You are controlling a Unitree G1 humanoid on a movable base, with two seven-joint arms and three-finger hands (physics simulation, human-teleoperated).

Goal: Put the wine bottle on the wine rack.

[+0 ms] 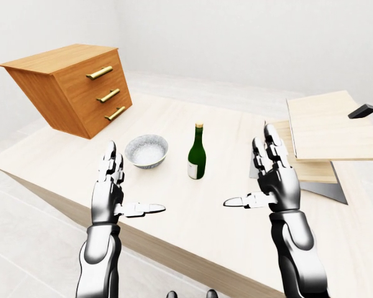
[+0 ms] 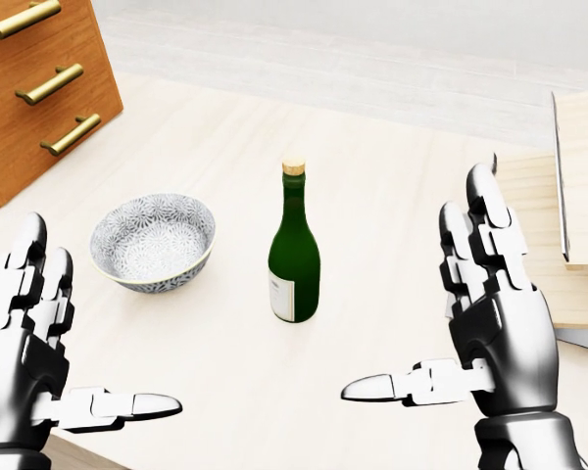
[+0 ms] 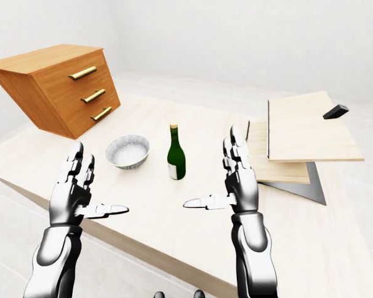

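Note:
A green wine bottle (image 2: 294, 255) with a gold cap and a white label stands upright on the pale wooden table (image 1: 193, 211). The wine rack (image 1: 326, 130), made of stacked light wooden boards on a grey base, sits at the table's right side. My left hand (image 2: 78, 333) is open and empty, low at the left of the bottle. My right hand (image 2: 416, 294) is open and empty at the right of the bottle, between it and the rack. Both hands stand apart from the bottle, palms facing each other.
A patterned white bowl (image 2: 152, 240) sits just left of the bottle. A wooden chest of drawers (image 1: 74, 87) with brass handles stands tilted at the upper left. A small black object (image 1: 362, 111) lies on the rack's top board.

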